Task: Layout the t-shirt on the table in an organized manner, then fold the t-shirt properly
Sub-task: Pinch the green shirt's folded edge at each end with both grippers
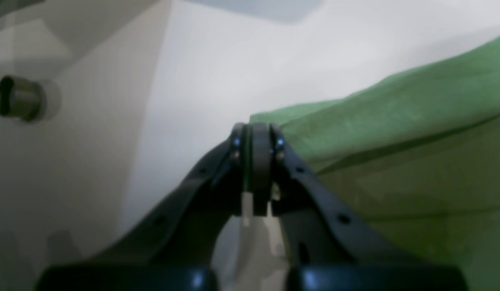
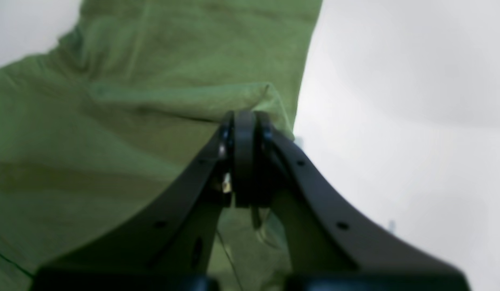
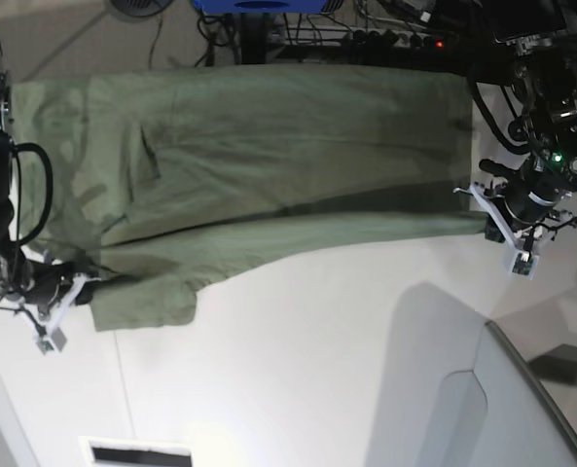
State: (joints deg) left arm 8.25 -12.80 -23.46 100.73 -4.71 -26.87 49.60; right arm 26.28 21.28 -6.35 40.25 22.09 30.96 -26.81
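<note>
A: Where was the t-shirt (image 3: pixel 259 185) relative to the arms?

B: Strung between them. It lay across the far half of the table (image 3: pixel 307 379), long axis running left-right in the base view. Right gripper (image 3: pixel 69 289) was at the view's left end, left gripper (image 3: pixel 494 216) at the view's right end, so each arm was nearest its own end and neither was closer to the middle.

A: Jaw state?

B: Both clamped narrow on cloth. In the left wrist view the left gripper (image 1: pixel 256 135) was pinched on a corner of the near fabric edge, with a thin green line showing between the jaws. In the right wrist view the right gripper (image 2: pixel 245 121) was closed on a bunched corner of the shirt (image 2: pixel 112 133).

A: So what did the next move turn on?

B: My read: the held edge ran along the shirt's long axis, from one gripper to the other. Any fold or pull would go across that axis, both arms moving together, or the edge skews.

A: Shirt condition?

B: Plain olive green, mostly spread. A long crease or fold line ran along its length, a sleeve-like flap hung towards the near side by the right gripper, and there were wrinkles at that end. Not flat yet. Couldn't make out the collar.
</note>
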